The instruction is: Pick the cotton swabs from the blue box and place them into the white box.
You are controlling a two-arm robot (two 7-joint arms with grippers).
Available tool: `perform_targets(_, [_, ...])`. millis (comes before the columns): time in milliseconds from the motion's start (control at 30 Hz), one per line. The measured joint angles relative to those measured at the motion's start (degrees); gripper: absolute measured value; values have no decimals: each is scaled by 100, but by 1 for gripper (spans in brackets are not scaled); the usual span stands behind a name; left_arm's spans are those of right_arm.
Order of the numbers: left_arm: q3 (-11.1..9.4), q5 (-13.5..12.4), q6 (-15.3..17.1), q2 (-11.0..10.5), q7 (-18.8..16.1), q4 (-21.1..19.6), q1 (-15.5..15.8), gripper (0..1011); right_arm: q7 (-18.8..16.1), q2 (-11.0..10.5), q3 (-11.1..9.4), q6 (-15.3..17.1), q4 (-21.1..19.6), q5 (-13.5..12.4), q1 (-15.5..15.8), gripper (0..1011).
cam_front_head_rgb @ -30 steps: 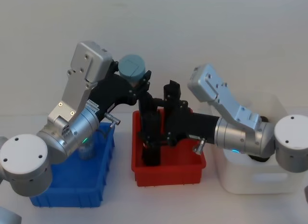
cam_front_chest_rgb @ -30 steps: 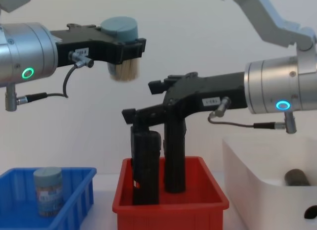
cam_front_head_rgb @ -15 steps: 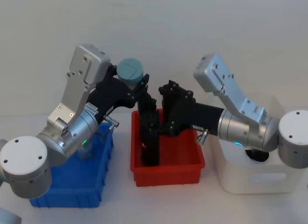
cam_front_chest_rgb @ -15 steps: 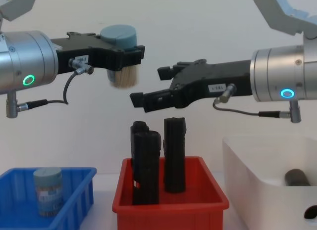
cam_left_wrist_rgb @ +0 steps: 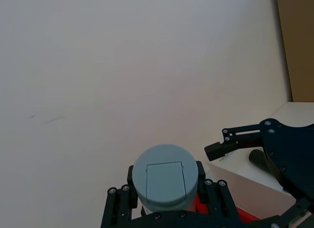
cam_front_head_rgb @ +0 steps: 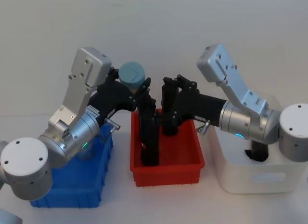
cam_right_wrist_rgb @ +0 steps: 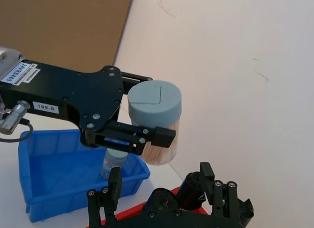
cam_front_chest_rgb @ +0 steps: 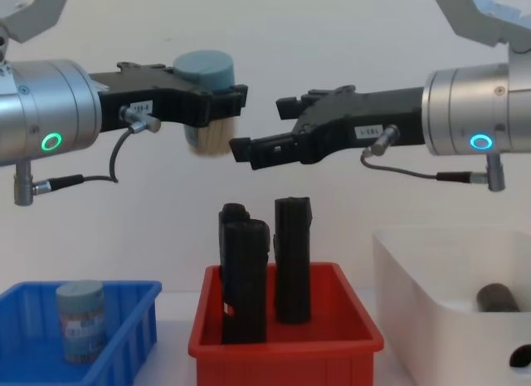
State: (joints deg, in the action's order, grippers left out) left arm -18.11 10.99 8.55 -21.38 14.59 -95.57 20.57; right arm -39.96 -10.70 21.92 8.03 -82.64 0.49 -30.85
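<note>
My left gripper (cam_front_chest_rgb: 217,104) is shut on a cotton swab tub (cam_front_chest_rgb: 207,95) with a grey-blue lid, held high in the air above the left side of the red bin. The tub (cam_right_wrist_rgb: 156,120) hangs upright with white swabs showing below the fingers. My right gripper (cam_front_chest_rgb: 261,127) is open at the same height, just right of the tub and apart from it. A second tub (cam_front_chest_rgb: 81,320) stands in the blue box (cam_front_chest_rgb: 124,336) at the lower left. The white box (cam_front_chest_rgb: 431,303) sits at the lower right.
A red bin (cam_front_chest_rgb: 286,344) between the two boxes holds two tall black upright blocks (cam_front_chest_rgb: 245,278), directly under both grippers. A dark object (cam_front_chest_rgb: 498,297) lies inside the white box. A plain wall stands behind.
My right gripper has risen a little to the held tub's height. The left gripper and its tub have barely moved.
</note>
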Motion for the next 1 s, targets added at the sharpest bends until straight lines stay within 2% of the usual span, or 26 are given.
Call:
perform_targets(633, [-78, -30, -117, 147, 328, 112, 141, 668, -11, 101, 65, 24, 253, 93, -236, 1002])
perform_targets(1000, [-90, -26, -144, 167, 426, 115, 162, 666, 149, 138, 98, -15, 401, 182, -316, 1002])
